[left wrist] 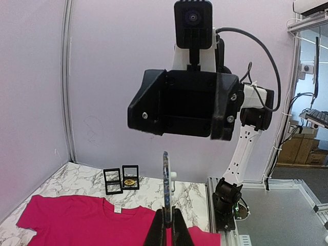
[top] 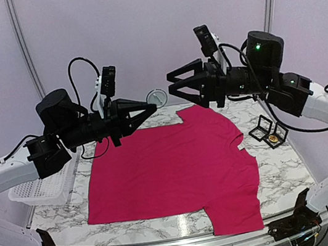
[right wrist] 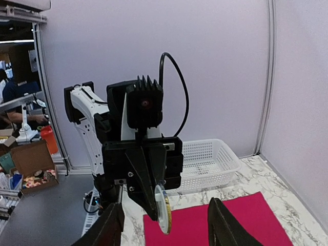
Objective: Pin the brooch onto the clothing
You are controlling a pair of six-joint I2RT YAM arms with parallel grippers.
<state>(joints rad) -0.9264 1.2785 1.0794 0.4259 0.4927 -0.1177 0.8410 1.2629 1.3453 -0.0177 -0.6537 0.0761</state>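
The left pincer (top: 153,106) is closed on a round, flat brooch (top: 157,97), pinching its lower edge so that the disc stands upright above the fingertips. From the left wrist camera the brooch shows edge-on, a thin strip rising out of the closed jaws.

The right pincer (top: 170,82) is raised and faces the left one tip to tip, its two fingers spread apart and holding nothing. The brooch sits just ahead of those open fingers, close to them but not touching.

The clothing (top: 171,165), a crimson-pink T-shirt, lies spread flat on the marble table (top: 284,172) below both pincers, well apart from them. Its neck, with a small white label, is on the right pincer's side.

Beyond the shirt on that side stand small black display cases (top: 270,131), one with something gold inside. A white basket (top: 40,191) sits below and behind the left pincer, beside the shirt.
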